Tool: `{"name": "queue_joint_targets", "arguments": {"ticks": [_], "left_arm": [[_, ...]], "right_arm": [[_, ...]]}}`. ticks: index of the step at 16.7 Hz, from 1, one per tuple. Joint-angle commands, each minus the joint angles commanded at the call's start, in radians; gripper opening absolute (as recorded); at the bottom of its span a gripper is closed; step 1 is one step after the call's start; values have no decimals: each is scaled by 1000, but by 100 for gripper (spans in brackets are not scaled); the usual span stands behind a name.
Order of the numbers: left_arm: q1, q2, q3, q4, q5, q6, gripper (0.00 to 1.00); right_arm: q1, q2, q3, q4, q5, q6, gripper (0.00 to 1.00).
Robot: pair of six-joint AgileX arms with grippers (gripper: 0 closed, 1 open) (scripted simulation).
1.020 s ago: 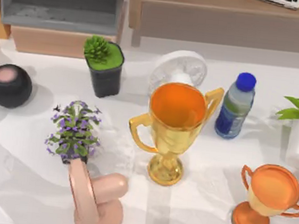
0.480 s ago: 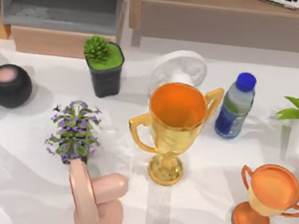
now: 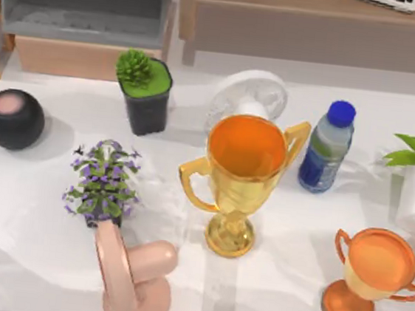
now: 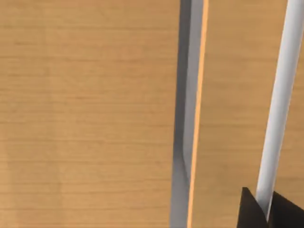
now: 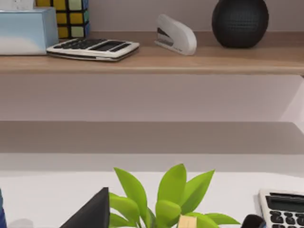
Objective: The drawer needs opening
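The drawer (image 3: 77,58) sits at the table's back left, its grey inside showing behind a plain light tan front. In the left wrist view my left gripper (image 4: 268,213) hovers very close to tan wooden panels (image 4: 85,114) split by a narrow grey gap (image 4: 183,114). A white bar (image 4: 280,95) runs down between its two dark fingertips (image 4: 248,211). My right gripper (image 5: 173,223) is open, its dark fingertips (image 5: 95,213) wide apart, above a green leafy plant (image 5: 161,199) and facing a wooden shelf (image 5: 152,59).
In front of the drawer stand a black pot with a green succulent (image 3: 144,89), a black speaker (image 3: 12,118), a purple flower (image 3: 103,182), a large gold trophy (image 3: 241,177), a blue bottle (image 3: 328,147), a white fan (image 3: 249,94) and a small trophy (image 3: 369,276). A brown bench unit (image 3: 317,26) is at the back right.
At the top view's far left edge a tan wooden piece now reaches lower, and the shadows on the left of the table have shifted. The objects have not moved.
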Motion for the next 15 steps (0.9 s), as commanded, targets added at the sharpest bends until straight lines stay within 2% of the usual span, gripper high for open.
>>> {"name": "queue_joint_targets", "arguments": {"ticks": [7, 15], "left_arm": [[10, -17, -29, 20, 16, 3, 0], [95, -112, -256, 144, 101, 8, 0]], "right_arm": [[0, 0, 0, 0, 0, 0, 100], [0, 0, 0, 0, 0, 0, 100]]}}
